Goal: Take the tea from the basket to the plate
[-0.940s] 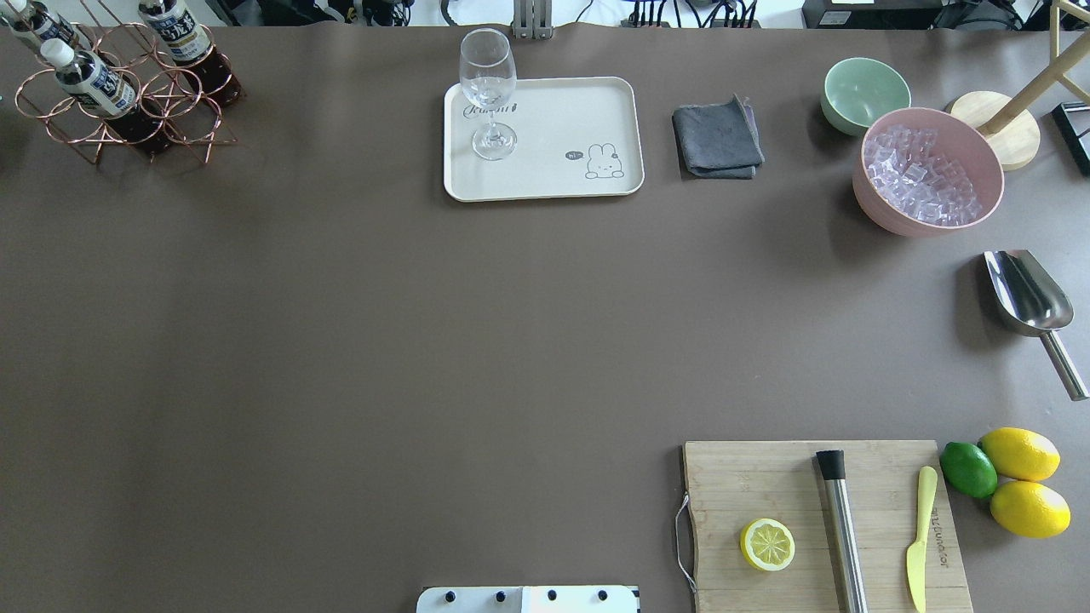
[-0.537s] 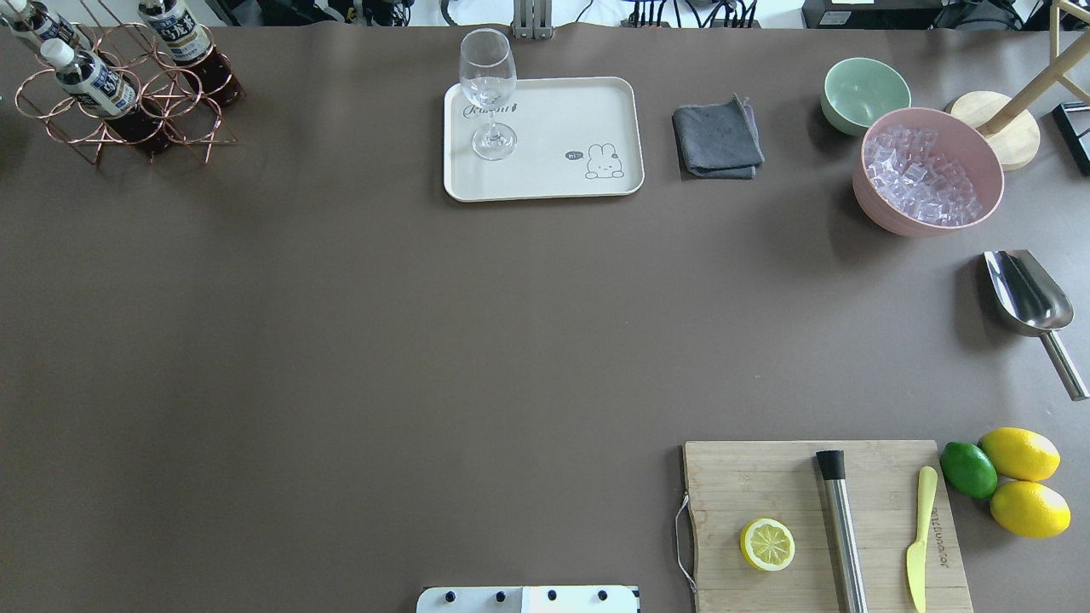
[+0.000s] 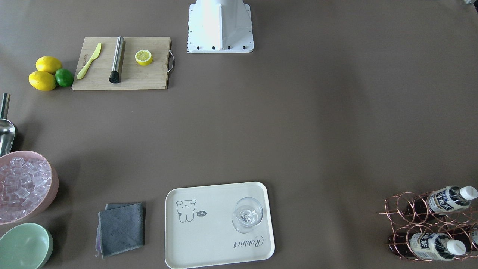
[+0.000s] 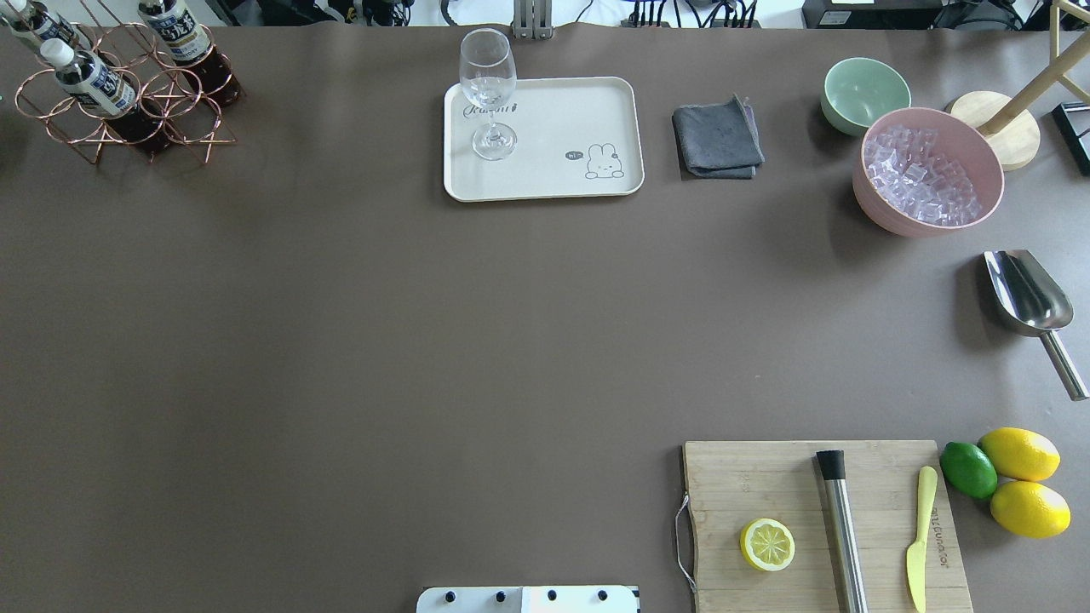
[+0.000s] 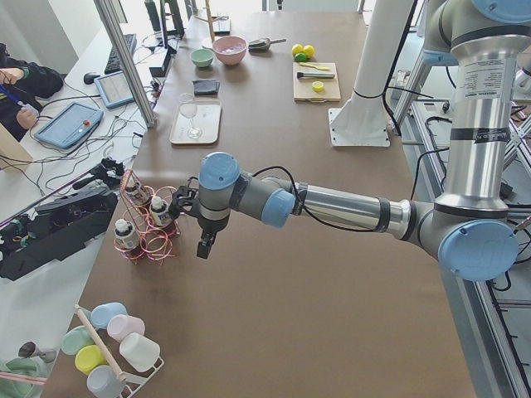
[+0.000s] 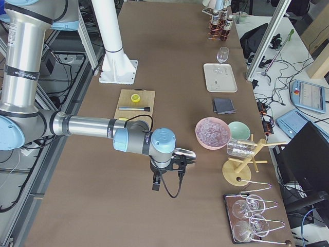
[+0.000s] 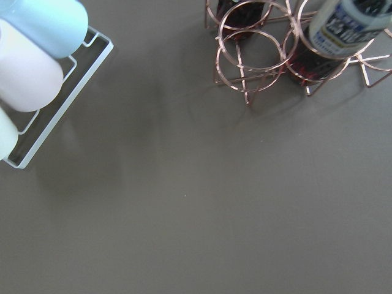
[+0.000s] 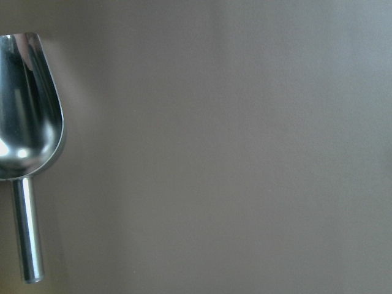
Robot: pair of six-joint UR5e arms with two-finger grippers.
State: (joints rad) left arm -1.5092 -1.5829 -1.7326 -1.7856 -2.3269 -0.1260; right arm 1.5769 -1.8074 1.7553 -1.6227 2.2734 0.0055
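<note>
The copper wire basket (image 4: 162, 85) stands at the table's far left corner and holds three tea bottles, among them one (image 4: 89, 81) in front and one (image 4: 183, 38) behind. The cream plate (image 4: 562, 111) lies at the far middle and carries a wine glass (image 4: 488, 94). My left gripper (image 5: 210, 238) shows only in the exterior left view, close beside the basket (image 5: 149, 245); it is open. Its wrist view shows basket rings (image 7: 247, 92) and two bottles (image 7: 346, 24). My right gripper (image 6: 181, 160) shows only in the exterior right view, over the metal scoop; it is open.
A grey cloth (image 4: 717, 136), a mint bowl (image 4: 864, 89) and a pink bowl of ice (image 4: 928, 170) stand right of the plate. The scoop (image 4: 1026, 294) lies at the right edge. A cutting board (image 4: 766, 477) with a lemon half, lemons and a lime sit near right. A cup rack (image 7: 55, 98) is left of the basket.
</note>
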